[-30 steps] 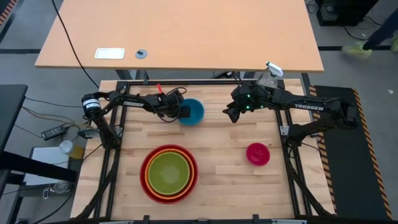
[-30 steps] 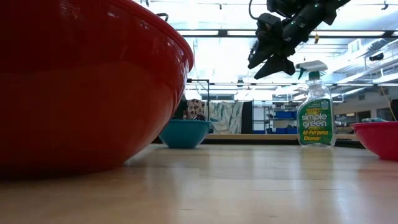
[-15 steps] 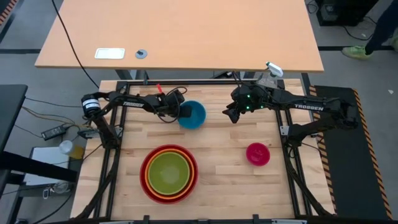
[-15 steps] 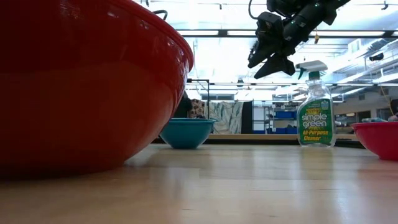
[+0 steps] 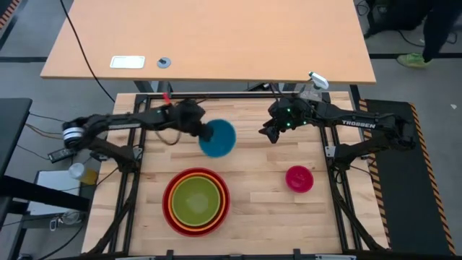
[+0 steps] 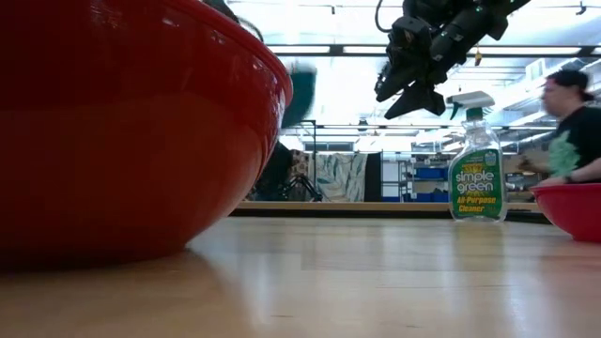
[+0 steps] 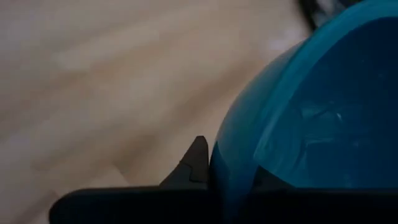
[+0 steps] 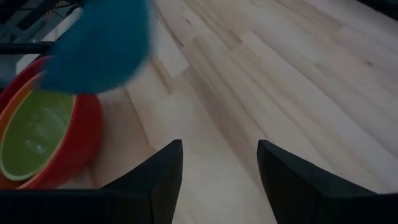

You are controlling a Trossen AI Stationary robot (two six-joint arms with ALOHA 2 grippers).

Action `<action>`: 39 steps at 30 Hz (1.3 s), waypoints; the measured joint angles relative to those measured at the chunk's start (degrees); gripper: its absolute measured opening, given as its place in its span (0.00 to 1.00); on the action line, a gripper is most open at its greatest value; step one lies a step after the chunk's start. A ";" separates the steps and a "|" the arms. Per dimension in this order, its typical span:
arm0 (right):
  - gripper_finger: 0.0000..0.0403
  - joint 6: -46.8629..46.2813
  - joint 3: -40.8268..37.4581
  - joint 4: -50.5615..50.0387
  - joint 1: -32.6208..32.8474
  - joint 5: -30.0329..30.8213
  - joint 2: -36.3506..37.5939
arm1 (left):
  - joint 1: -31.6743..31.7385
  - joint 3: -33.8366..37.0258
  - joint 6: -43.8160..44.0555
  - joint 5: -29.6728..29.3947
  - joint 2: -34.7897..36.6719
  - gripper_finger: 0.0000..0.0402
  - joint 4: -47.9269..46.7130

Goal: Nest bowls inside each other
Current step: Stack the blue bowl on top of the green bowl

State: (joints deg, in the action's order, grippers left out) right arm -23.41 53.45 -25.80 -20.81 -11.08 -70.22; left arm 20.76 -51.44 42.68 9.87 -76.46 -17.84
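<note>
Gripping the blue bowl (image 5: 217,138) by its rim, the left gripper (image 5: 201,131) is carrying it clear of the table (image 5: 267,217), near the middle of the far edge; its jaws are clamped tight on the thin wall, as the left wrist view shows with the bowl (image 7: 311,118) filling the frame beside 1 dark finger. In the low view the bowl (image 6: 299,94) is hanging tilted in the air behind the big red bowl (image 6: 122,122). That red bowl (image 5: 170,214) is sitting near the near edge, left of centre, with the orange bowl (image 5: 175,211) and the lime green bowl (image 5: 195,198) already nested inside it. The magenta-pink bowl (image 5: 299,178) is waiting alone toward the right edge. The right gripper (image 5: 268,134) is hovering above the table near the far edge, right of centre, jaws standing apart and holding nothing, with 1 finger (image 8: 155,180) showing on each side in its own wrist view. A clear spray bottle (image 6: 477,169) is standing at the far right corner. The likely trouble from here is the pinch itself: a glossy rim held at 1 spot could let the bowl swing or slip during the carry, and a tilted release could leave it catching on the green bowl's rim instead of seating flat.
</note>
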 joint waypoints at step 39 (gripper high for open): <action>0.53 12.60 0.00 1.72 -1.78 -11.56 0.00 | -43.37 -9.21 35.00 -12.03 -11.66 0.04 -37.88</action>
State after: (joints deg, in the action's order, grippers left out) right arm -10.81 53.45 -24.08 -22.59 -22.63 -70.22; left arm -22.60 -60.65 77.68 -2.16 -88.12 -55.71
